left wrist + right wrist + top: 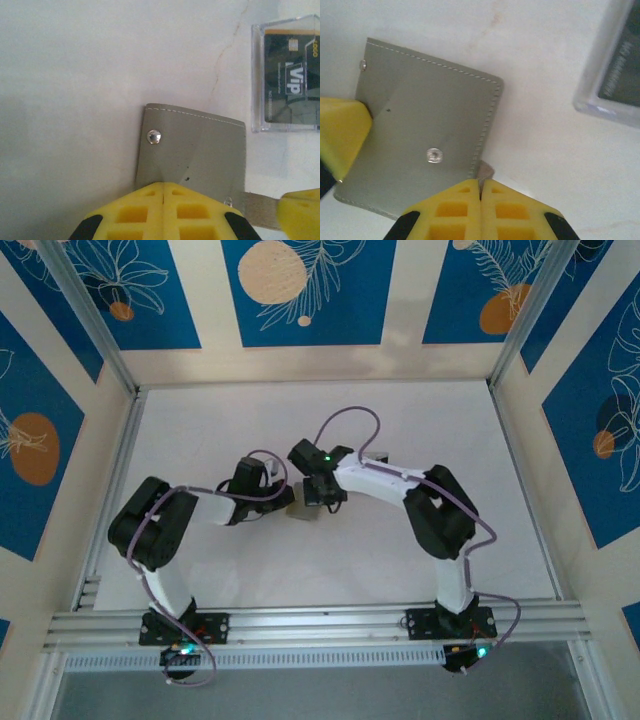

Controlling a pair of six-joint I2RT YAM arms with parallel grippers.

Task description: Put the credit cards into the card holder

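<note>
Midway between the table's [400, 420] side edges, the left gripper [163, 187] clamps the grey card holder's [195, 145] left edge, apparently steadying it, while the right gripper [480, 186] pinches its strap [486, 171], presumably to open it; beyond, the credit cards [292, 75] wait in a clear case [257, 80].

Overhead view: even, soft light, slightly hazy; the white table [400, 420] is bright, with only faint shadows.
Left wrist view: grey shade at the lower left; the card holder [200, 145] is sharp and its stud [153, 135] glints.
Right wrist view: brighter; the clear case [615, 65] at the right is out of focus, its rim catching pale glare.
</note>
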